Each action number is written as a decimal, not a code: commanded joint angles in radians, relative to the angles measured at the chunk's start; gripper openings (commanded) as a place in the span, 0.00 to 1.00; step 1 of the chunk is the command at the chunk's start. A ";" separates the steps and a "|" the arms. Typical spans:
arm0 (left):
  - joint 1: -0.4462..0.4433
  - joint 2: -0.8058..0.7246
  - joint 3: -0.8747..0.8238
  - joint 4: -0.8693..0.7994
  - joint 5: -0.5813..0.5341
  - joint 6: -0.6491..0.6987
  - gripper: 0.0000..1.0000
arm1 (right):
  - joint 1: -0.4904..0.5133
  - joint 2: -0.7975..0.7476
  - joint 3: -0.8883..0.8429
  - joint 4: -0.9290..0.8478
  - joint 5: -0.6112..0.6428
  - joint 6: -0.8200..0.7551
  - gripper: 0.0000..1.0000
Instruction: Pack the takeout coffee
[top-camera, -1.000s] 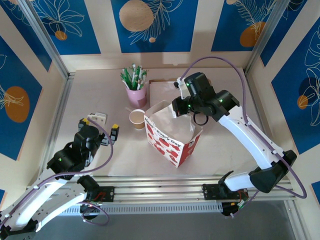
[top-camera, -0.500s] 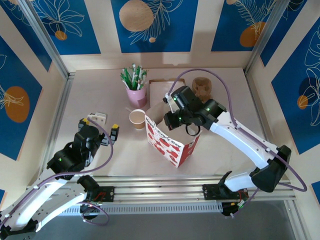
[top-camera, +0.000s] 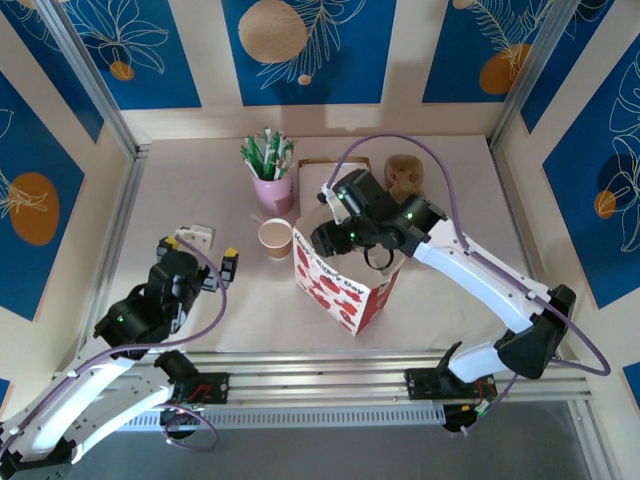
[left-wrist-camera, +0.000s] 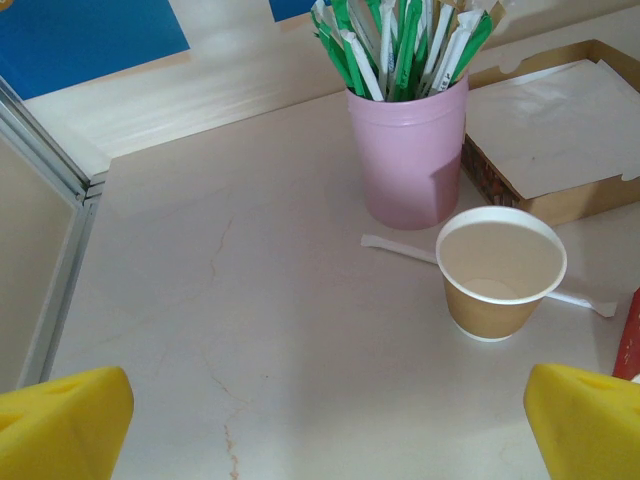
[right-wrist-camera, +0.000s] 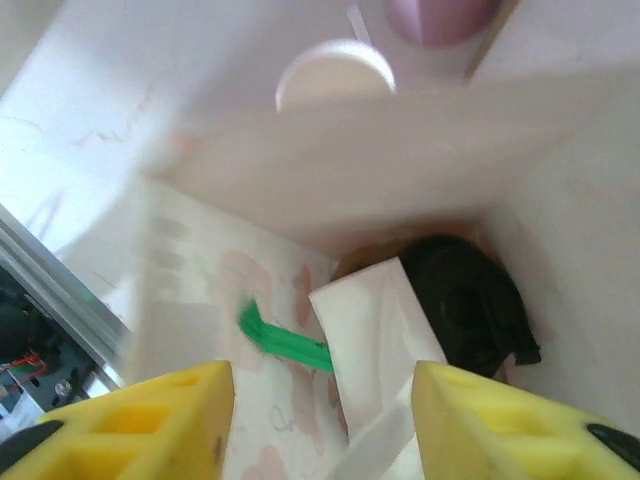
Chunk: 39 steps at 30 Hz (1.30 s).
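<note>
Over the bare left part of the desk (top-camera: 190, 180), the left hand (top-camera: 200, 250) is hovering with its fingers spread wide and nothing between them. It is facing the takeout coffee cup (left-wrist-camera: 500, 272), which is standing upright and lidless on the desk, near the hand but apart from it. A metal frame rail (left-wrist-camera: 50, 170) is closing off the far left, yet plenty of open desk is lying between it and the cup, so an approach from the near left looks free.

The cup looks light, so a fast or off-centre reach is likely to knock it over or push it. A wrapped straw (left-wrist-camera: 400, 248) is lying just behind it, the pink cup of sticks (left-wrist-camera: 405, 150) is standing behind that, and a flat cardboard box (left-wrist-camera: 560, 130) is hemming in the far side.

Just right of the cup, the red-and-white paper bag (top-camera: 345, 285) is standing open. The right hand (right-wrist-camera: 320, 420) is reaching down into its mouth, fingers parted and apparently gripping nothing. Below it are lying a white folded paper (right-wrist-camera: 375, 320), a green stick (right-wrist-camera: 285, 345) and a black object (right-wrist-camera: 465, 300) too blurred to name. Lifting out carelessly could catch the thin bag wall, tipping the bag onto the cup. Beyond the bag, the pulp cup carrier (top-camera: 405, 172) is sitting clear of everything.
</note>
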 joint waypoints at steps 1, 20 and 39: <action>0.013 0.001 -0.003 0.012 0.007 0.012 1.00 | 0.006 -0.031 0.123 -0.090 -0.003 -0.023 0.59; 0.012 -0.007 -0.009 0.028 0.036 0.003 1.00 | -0.268 -0.344 0.069 -0.094 0.118 -0.041 0.93; 0.134 0.093 -0.142 0.192 -0.136 -0.192 1.00 | -0.704 -0.766 -0.947 0.686 0.316 -0.051 0.99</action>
